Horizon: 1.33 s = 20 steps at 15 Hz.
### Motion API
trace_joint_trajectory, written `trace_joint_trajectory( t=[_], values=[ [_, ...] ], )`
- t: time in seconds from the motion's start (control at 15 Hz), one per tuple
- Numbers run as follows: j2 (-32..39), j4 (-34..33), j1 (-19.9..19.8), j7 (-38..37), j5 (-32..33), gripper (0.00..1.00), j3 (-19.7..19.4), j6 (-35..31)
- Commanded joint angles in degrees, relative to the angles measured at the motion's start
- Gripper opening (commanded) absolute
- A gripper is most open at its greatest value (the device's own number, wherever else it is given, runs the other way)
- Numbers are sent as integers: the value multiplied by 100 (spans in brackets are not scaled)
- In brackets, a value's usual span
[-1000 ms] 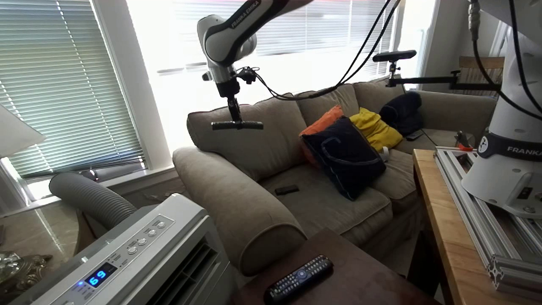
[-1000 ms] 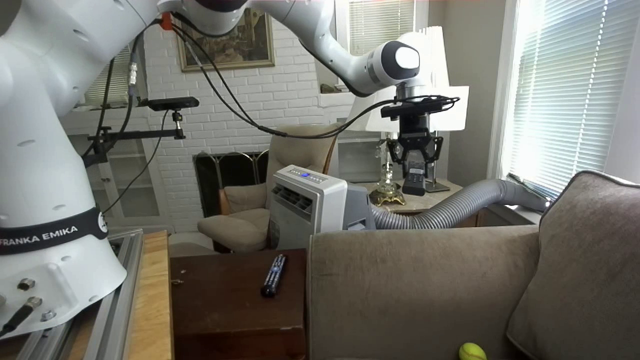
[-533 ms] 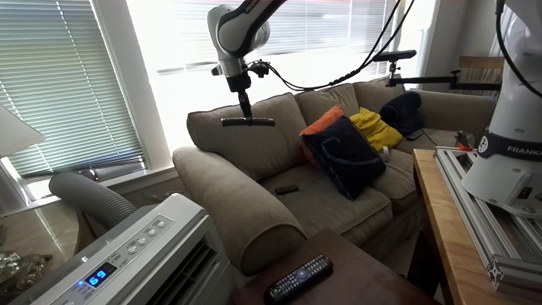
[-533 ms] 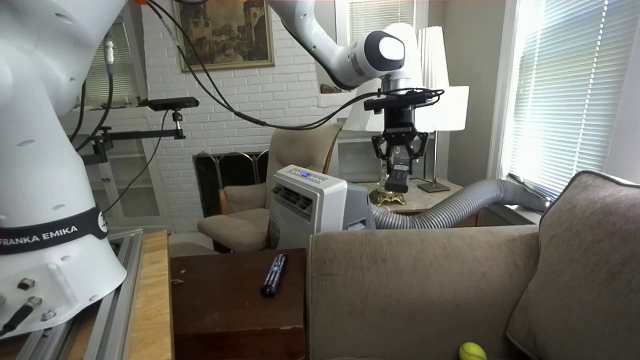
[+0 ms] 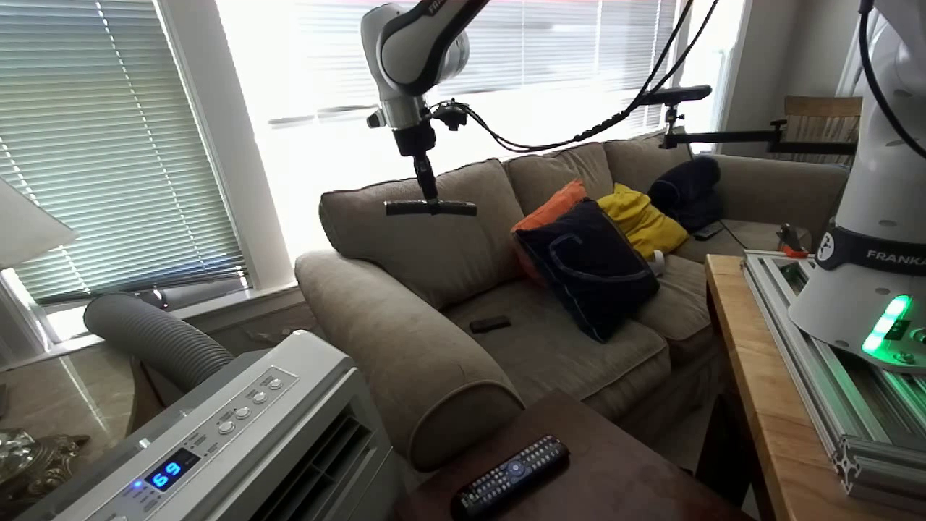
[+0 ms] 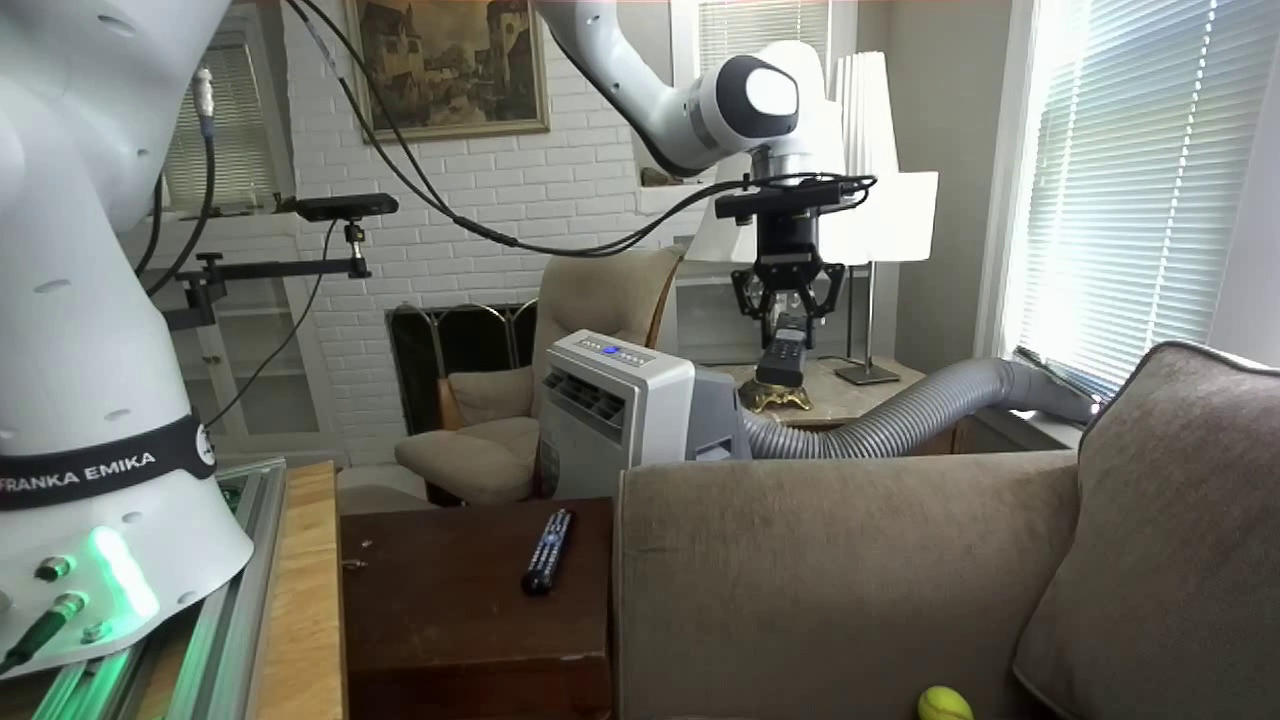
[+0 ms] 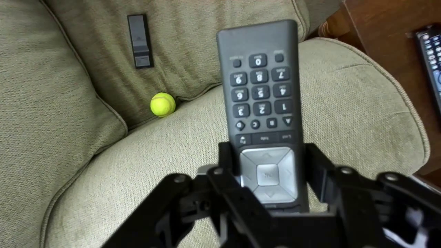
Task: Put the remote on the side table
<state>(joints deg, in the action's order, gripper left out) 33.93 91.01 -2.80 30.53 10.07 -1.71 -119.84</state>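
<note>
The remote (image 7: pixel 262 89), dark grey with a keypad and a silver pad, is held crosswise between the fingers of my gripper (image 7: pixel 268 158). The fingers press on its two long sides. In both exterior views the remote (image 6: pixel 781 360) (image 5: pixel 452 208) hangs high in the air at the gripper (image 6: pixel 789 325) (image 5: pixel 433 205), above the sofa's arm. The side table (image 6: pixel 450 620) (image 5: pixel 622 477), with its dark brown top, stands beside the sofa arm, lower than the gripper. It shows at the right edge in the wrist view (image 7: pixel 382 20).
A longer black remote (image 6: pixel 548 550) (image 5: pixel 512 474) lies on the side table. A black bar-shaped object (image 7: pixel 140 39) and a tennis ball (image 7: pixel 162 104) lie on the sofa seat. The sofa arm (image 6: pixel 850 560), a white air conditioner (image 6: pixel 620 400) and the tan bench (image 6: pixel 305 600) border the side table.
The gripper has moved with the held remote, rightward in an exterior view and leftward and slightly up in an exterior view. A green light on the robot's base has come on.
</note>
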Motion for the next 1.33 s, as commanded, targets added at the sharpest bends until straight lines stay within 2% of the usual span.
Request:
trace_joint_trajectory(
  t=[0.0, 0.2, 0.6, 0.8, 1.0, 1.27],
  values=[
    [-75, 200, -106, 32, 68, 30, 169, -65],
    [-323, 792, -129, 378, 120, 30, 299, -312],
    [-1107, 2371, -353, 1621, -30, 30, 598, -1017],
    [-1559, 3068, -409, 2213, -129, 30, 667, -1054],
    [-1843, 3810, -281, 2385, -121, 30, 686, -1482],
    [-1961, 4663, -2, 2187, -144, 30, 879, -2302]
  ],
)
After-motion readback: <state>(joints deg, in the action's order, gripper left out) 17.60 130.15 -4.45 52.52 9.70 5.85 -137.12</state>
